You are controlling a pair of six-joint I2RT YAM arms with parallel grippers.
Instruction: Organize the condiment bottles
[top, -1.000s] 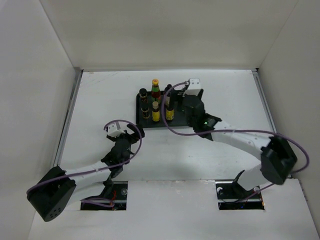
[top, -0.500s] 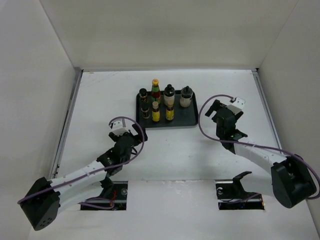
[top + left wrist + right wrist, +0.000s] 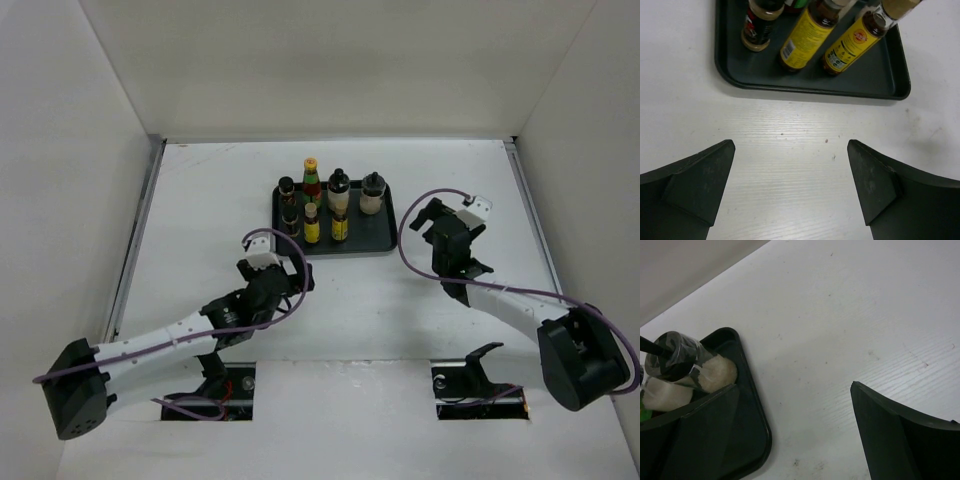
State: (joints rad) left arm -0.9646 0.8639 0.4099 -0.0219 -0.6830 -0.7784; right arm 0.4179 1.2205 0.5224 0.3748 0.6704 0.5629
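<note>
White table [image 3: 200,200]: bottles [image 3: 338,192] on tray [image 3: 386,238], both jaws wide

Top view. White walls close the table on three sides. The black tray sits at the far middle, and all seven bottles stand upright on it. In the back row, from the left, are a dark jar [image 3: 287,186], the green-red bottle [image 3: 311,178] and two whitish bottles, the right one [image 3: 372,193] near the tray's right edge. In the front row are the second dark jar [image 3: 290,222] and two brown bottles [image 3: 312,227]. The left gripper [image 3: 290,278] is over the table near the tray's front left corner and does not touch it. The right gripper [image 3: 428,222] is just right of the tray, apart from it.

Left wrist view. The fingers [image 3: 700,185] are spread wide, with only bare table between them. The tray's near rim [image 3: 815,90] lies ahead of the tips. Behind it stand one dark jar [image 3: 757,30] and two brown bottles [image 3: 802,42], all ahead of the jaws and outside the gap.

Right wrist view. The fingers [image 3: 900,435] are wide here too, over bare table. The tray's corner [image 3: 757,420] shows on the view's left side, partly behind one finger. One whitish bottle [image 3: 685,372] with a black cap stands in that corner, to the side of the gap and not between the jaws.
</note>
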